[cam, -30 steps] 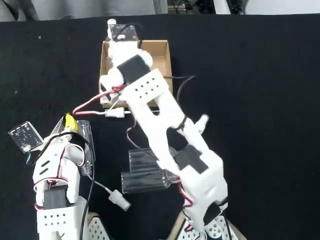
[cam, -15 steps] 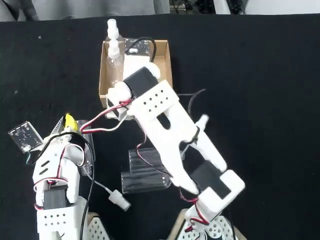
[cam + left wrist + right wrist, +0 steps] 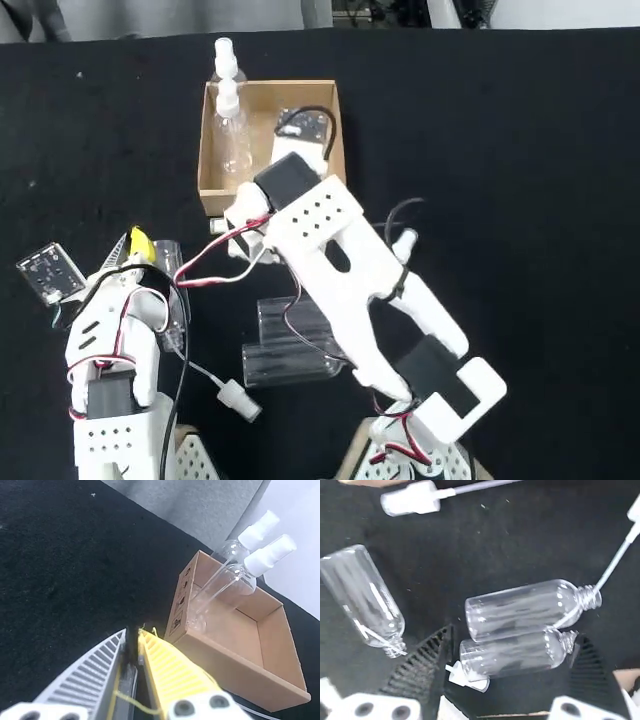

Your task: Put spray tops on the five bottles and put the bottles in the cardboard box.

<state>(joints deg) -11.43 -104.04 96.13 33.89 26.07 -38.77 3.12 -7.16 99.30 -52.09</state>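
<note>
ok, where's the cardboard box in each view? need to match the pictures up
High view: cardboard box at the upper centre-left of the table, near the far edge.
Left wrist view: the box lies just beyond the left end effector, one corner toward it.
Right wrist view: a tan sliver at the frame's edge, probably its wall; cannot confirm.
Shared landmark: the two capped bottles inside it.

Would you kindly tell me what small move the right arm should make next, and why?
Probably lower the open right claw onto the uncapped bottle just beneath it: it lies beside another topless bottle, and only two capped bottles lean in the cardboard box.
</note>
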